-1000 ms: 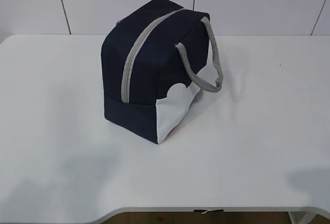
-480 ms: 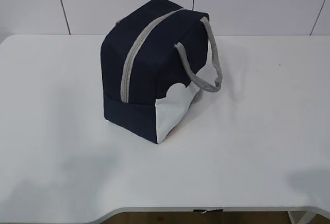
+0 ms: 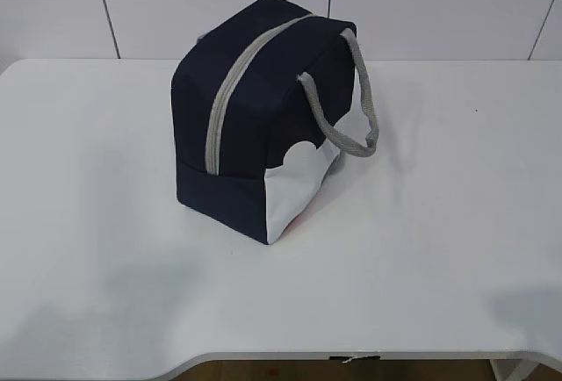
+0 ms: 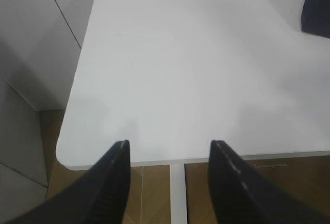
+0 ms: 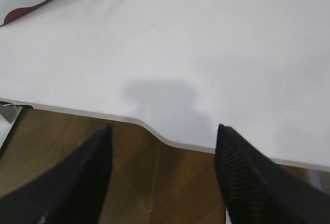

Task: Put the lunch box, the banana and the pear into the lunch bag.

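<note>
Your lunch bag [image 3: 263, 122] stands just left of centre in the exterior view, upper half of the frame, on the tabletop [image 3: 439, 223], zipper [image 3: 230, 100] apparently shut. Its long axis runs from lower left toward upper right. No lunch box, banana or pear shows. Both the left end effector [image 4: 169, 146] and the right end effector [image 5: 162, 131] hang spread apart and empty past the near edge. Tugging the handle [image 3: 347, 109] could topple the bag.
</note>
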Robot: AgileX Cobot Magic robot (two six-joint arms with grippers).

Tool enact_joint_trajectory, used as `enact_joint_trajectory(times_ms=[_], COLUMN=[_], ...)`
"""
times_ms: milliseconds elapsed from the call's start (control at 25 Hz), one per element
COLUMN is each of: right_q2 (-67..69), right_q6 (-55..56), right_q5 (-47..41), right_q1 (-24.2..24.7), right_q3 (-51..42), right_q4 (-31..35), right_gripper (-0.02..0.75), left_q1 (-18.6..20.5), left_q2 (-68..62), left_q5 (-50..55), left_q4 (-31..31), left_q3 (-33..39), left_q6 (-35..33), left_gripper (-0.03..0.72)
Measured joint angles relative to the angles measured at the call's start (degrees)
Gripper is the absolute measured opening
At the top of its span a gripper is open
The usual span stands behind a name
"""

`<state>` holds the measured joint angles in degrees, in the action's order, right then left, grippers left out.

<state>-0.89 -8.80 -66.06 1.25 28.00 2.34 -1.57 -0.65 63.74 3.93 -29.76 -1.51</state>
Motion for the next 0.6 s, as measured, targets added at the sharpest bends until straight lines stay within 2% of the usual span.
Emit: enact_joint_trajectory(times_ms=[600], right_q2=[0.0], right_q6=[0.09], right_q5=[0.0], right_q1=[0.0], right_q3=[0.0], right_q4=[0.0], right_gripper=[0.502], left_q1=[0.0], left_q2=[0.0], left_q5=[0.0], left_q4=[0.0], left_q3=[0.0], left_q6=[0.0], left_gripper=[0.371])
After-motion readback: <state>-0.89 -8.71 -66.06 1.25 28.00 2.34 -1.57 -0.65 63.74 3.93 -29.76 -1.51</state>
